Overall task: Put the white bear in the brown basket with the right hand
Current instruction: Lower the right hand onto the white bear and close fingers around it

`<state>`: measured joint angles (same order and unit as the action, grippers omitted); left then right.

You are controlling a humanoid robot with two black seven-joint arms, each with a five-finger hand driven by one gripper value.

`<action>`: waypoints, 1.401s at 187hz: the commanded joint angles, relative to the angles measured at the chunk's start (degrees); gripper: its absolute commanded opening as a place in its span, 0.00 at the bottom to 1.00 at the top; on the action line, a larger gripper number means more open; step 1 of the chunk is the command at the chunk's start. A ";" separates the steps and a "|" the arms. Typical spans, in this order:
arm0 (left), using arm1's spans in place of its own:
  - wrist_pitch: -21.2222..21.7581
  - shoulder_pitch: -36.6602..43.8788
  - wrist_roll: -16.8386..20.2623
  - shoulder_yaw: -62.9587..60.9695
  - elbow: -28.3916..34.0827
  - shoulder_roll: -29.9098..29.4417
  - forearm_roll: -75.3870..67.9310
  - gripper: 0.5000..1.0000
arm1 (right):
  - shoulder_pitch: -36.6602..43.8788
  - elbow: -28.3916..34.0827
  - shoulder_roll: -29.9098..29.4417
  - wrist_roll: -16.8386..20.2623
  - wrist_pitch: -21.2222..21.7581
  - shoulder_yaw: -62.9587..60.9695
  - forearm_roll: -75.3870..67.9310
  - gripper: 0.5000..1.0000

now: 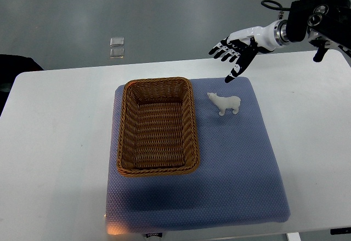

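Observation:
A small white bear stands on the blue mat, just right of the brown wicker basket. The basket holds nothing. My right hand comes in from the upper right, raised over the mat's far edge, above and behind the bear. Its fingers are spread and hold nothing. It does not touch the bear. The left arm does not show.
The blue mat lies on a white table. Grey floor lies beyond the table's far edge, with a small clear object on it. A dark object shows at the left edge.

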<state>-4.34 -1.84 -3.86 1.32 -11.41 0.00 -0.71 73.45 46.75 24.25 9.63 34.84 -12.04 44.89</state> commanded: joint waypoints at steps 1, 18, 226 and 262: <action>-0.05 0.00 0.00 0.00 -0.02 0.00 0.01 1.00 | -1.29 0.80 -0.61 -0.23 -1.53 0.17 0.20 0.84; -0.05 0.00 0.00 0.08 0.16 0.00 0.01 1.00 | -2.96 0.80 -1.05 -0.76 -2.23 0.43 0.99 0.83; -0.05 0.08 0.00 0.00 0.25 0.00 0.01 1.00 | -10.96 -0.52 -4.21 -2.95 -10.84 2.63 9.08 0.41; -0.05 0.08 0.00 0.08 0.51 0.00 0.01 1.00 | -11.31 -0.95 -4.30 -3.57 -10.93 2.63 10.22 0.19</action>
<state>-4.40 -1.76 -3.88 1.34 -11.08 0.00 -0.71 62.29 46.12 20.01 6.41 23.99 -9.34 54.09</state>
